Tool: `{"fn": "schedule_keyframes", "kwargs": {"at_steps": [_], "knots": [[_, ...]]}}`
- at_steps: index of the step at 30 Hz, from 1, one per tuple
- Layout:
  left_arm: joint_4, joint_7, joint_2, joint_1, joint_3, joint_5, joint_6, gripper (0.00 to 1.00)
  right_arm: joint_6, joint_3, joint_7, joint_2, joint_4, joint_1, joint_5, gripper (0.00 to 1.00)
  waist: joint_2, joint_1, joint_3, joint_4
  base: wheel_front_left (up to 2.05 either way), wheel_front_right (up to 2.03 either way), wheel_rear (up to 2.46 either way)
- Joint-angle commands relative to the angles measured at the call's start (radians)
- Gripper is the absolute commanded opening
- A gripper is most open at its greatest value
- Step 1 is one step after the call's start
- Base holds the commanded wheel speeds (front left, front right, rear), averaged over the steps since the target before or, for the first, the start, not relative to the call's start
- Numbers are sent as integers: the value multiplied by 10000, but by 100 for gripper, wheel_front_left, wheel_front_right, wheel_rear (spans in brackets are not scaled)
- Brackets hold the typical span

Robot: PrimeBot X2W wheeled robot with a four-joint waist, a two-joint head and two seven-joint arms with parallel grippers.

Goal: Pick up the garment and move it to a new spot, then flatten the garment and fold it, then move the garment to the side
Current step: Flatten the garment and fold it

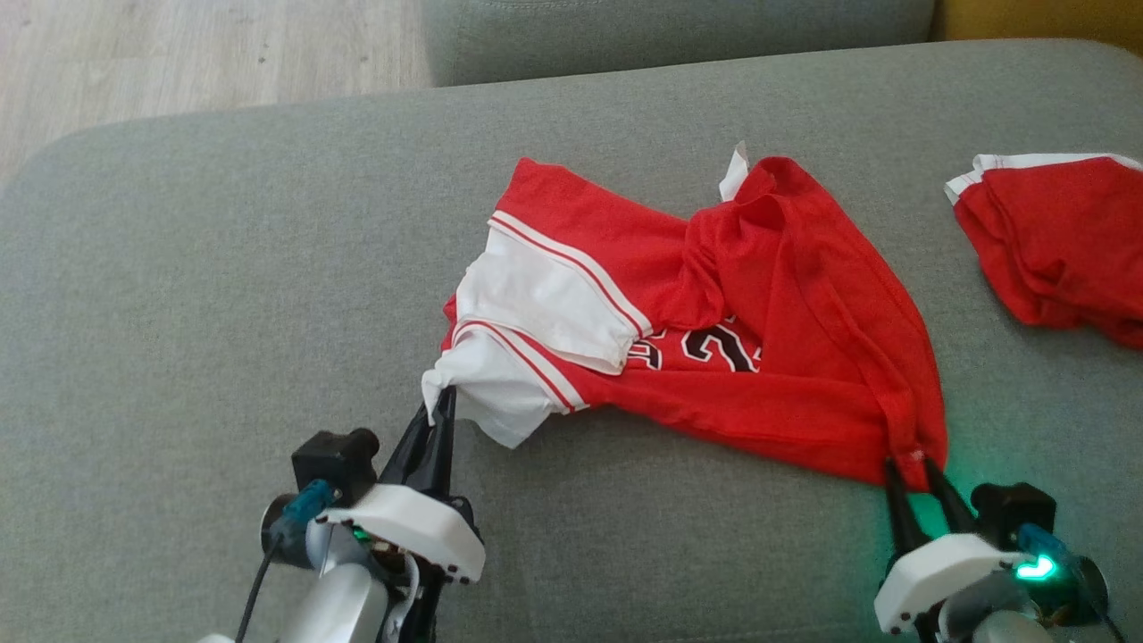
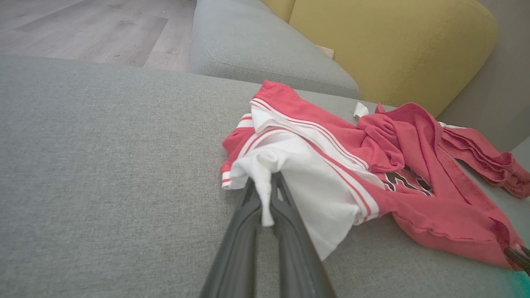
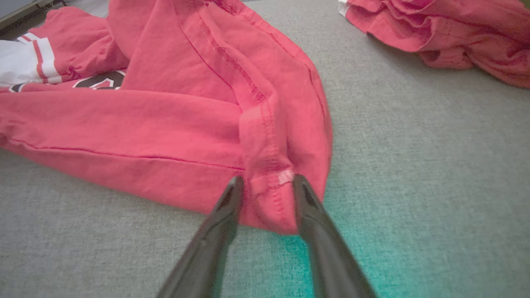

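Note:
A red jersey with white sleeves and black numbers, the garment (image 1: 714, 295), lies crumpled on the grey sofa seat (image 1: 223, 268). My left gripper (image 1: 444, 402) is shut on a bunched white sleeve corner at the garment's near left; in the left wrist view the white cloth (image 2: 265, 194) is pinched between the two fingers. My right gripper (image 1: 911, 464) is open at the garment's near right corner. In the right wrist view its fingers (image 3: 234, 194) stand on either side of the red hem (image 3: 269, 182), which lies between them.
A second red garment with white trim (image 1: 1054, 241) lies folded at the seat's right edge. A grey cushion (image 1: 679, 36) and a yellow cushion (image 2: 393, 45) stand behind. Wooden floor (image 1: 179, 54) lies beyond the seat's far left edge.

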Motion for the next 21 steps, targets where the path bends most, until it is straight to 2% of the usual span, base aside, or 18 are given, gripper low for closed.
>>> {"fn": "schedule_keyframes", "kwargs": {"at_steps": [1, 2, 11, 16, 21], "knots": [[-260, -124, 68, -397, 299, 52, -38, 0, 67, 257, -146, -60, -220, -452, -18, 24, 0, 0, 0, -2, 0, 0, 0], [-259, -124, 68, -396, 295, 54, -42, 0, 67, 257, -155, -60, -187, -458, -9, 0, 0, 0, -1, -4, 0, 0, 0], [-244, -124, 68, -336, 392, 89, -41, 0, 67, 132, -400, -60, -124, -518, 88, 0, 0, 0, -111, -54, 0, 0, 0], [-487, -124, 68, -211, 750, 79, -33, 0, 67, 535, -524, -60, -878, -448, 628, 0, 0, 0, -350, -130, 0, 0, 0], [-858, -124, 68, -127, 1255, 123, -100, 0, 67, 1041, -324, -60, -2174, -267, 1103, 0, 0, 0, -599, -203, 0, 0, 0]]}}
